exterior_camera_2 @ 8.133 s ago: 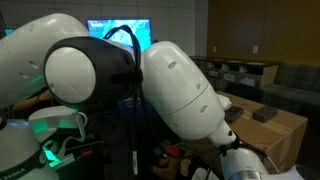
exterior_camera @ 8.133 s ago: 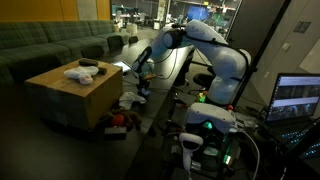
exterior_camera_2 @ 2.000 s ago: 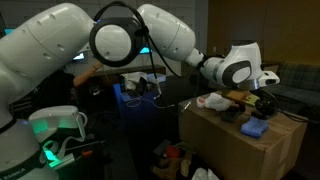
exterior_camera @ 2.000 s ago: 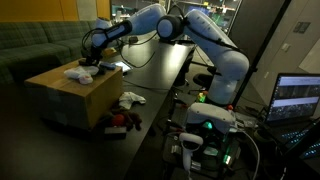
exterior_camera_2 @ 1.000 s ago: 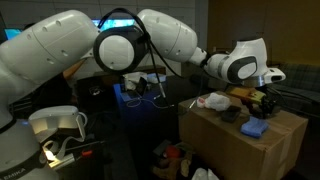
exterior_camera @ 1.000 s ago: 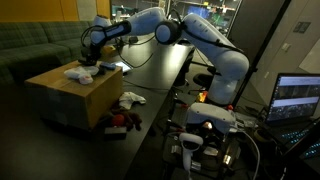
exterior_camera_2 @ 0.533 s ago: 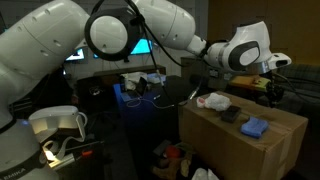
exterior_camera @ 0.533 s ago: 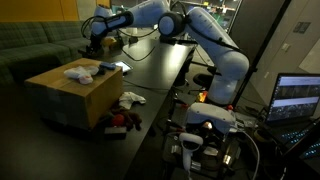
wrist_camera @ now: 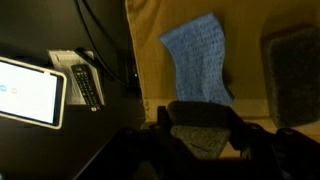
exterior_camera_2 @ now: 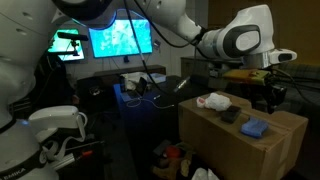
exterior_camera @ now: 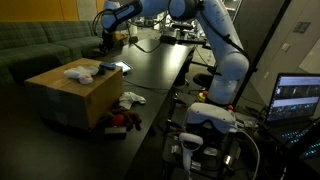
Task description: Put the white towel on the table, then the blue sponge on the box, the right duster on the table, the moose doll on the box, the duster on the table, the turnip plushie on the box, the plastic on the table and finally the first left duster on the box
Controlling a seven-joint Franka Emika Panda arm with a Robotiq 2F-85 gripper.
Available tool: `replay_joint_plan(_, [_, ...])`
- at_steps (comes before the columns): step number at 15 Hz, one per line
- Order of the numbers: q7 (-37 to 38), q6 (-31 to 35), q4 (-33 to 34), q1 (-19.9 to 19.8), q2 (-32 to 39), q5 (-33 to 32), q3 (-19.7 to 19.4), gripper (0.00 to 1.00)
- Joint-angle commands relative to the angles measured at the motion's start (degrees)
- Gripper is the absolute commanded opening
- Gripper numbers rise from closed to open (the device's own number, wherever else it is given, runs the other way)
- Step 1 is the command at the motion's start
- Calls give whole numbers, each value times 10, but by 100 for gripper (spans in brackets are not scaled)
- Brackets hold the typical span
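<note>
The small white soft towel (exterior_camera_2: pixel 213 101) was found on the big tan cardboard box (exterior_camera_2: pixel 240 150) near the flat blue sponge (exterior_camera_2: pixel 254 127), so most steps were judged undone, while a grey soft thing (wrist_camera: pixel 203 138) was apparently pinched by the claw (exterior_camera_2: pixel 268 98) above.

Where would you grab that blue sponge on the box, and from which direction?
Probably best to come straight down from above and pinch the sponge across its narrower width, on the two long edges. It lies flat on the box, so only its thin sides offer opposing faces, and both look clear.
</note>
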Motion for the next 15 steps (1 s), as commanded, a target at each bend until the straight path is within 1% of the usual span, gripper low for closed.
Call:
replay_joint_plan(1, [-14, -20, -139, -12, -102, -4, -9, 31])
replay_joint_plan(5, [-35, -25, -257, -38, -175, 4, -18, 31])
replay_joint_plan(8, [-50, -20, -352, -49, -217, -4, -33, 31])
replay_joint_plan(9, [-70, -23, -384, -56, -229, 0, -32, 31])
replay_joint_plan(12, [-90, 5, -486, -60, -249, -5, -43, 31])
replay_joint_plan(14, [-100, 16, -521, -61, -238, 0, -43, 31])
replay_joint_plan(15, [-91, 32, -538, -56, -228, -5, -44, 31])
